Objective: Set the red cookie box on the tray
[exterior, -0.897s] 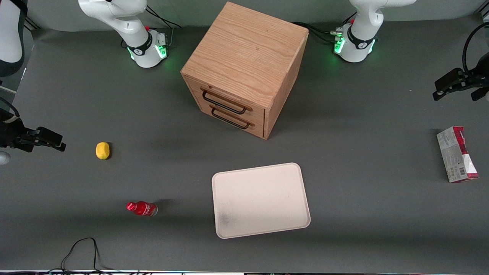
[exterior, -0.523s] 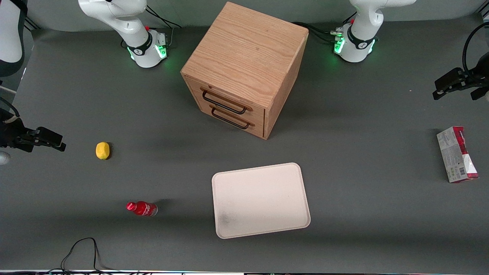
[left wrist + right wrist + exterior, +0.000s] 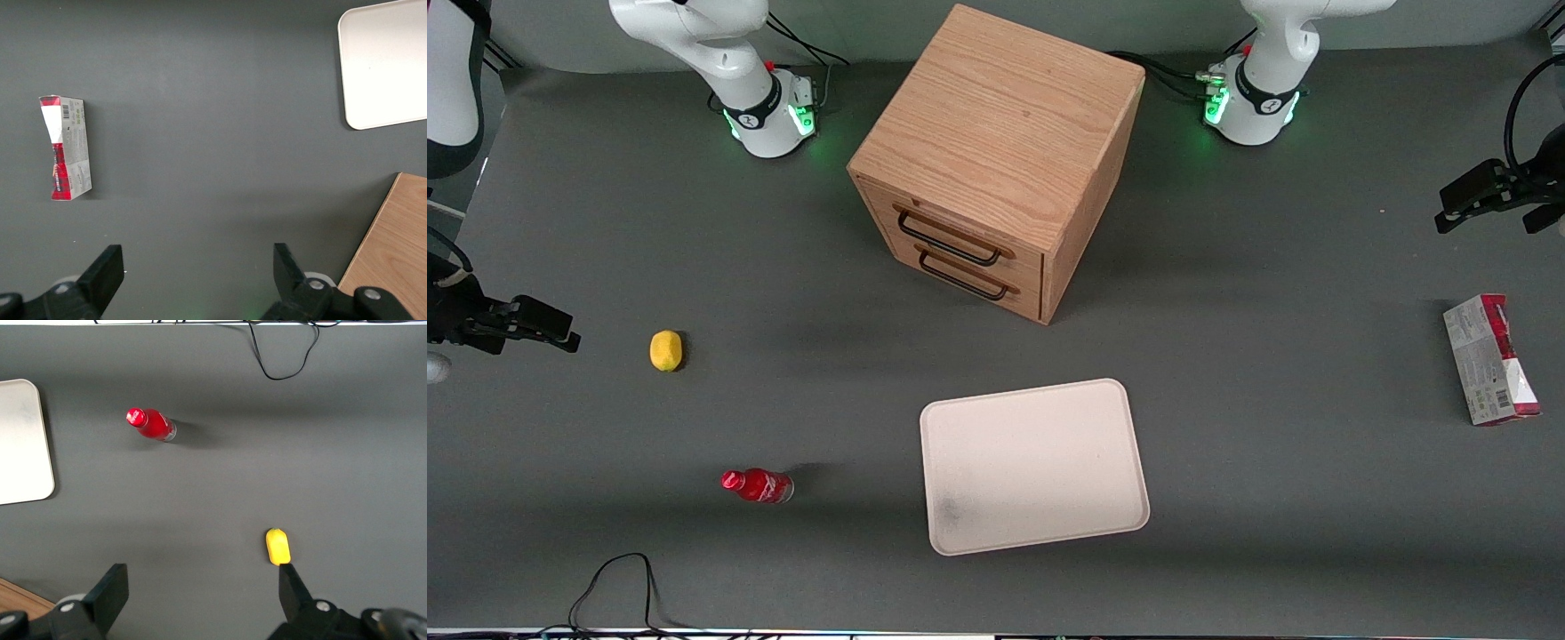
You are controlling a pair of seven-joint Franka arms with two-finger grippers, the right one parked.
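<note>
The tool (image 3: 193,280) hangs above bare grey worktop (image 3: 1272,293) at the working arm's end, its two dark fingers (image 3: 103,273) spread wide with nothing between them. Nearest to it lies the slim oblong red cookie box (image 3: 67,148) of cardboard, flat on the worktop, grey-white printed face up and one red long side showing; the front view puts it (image 3: 1491,359) just nearer the camera than the tool (image 3: 1489,200) and apart from it.

Such a box is probably light and fairly stiff along its length, though the thin walls would likely dent under a hard squeeze, and the printed card may be a little slick. The soundest hold looks to be across the narrow width, on the two long sides near the middle of its length, with the fingers turned to straddle it.

Farther from the tool, toward the middle of the worktop, sits the flat cream-white rectangular tray (image 3: 1120,462) with rounded corners, bare, well apart from the box.
</note>
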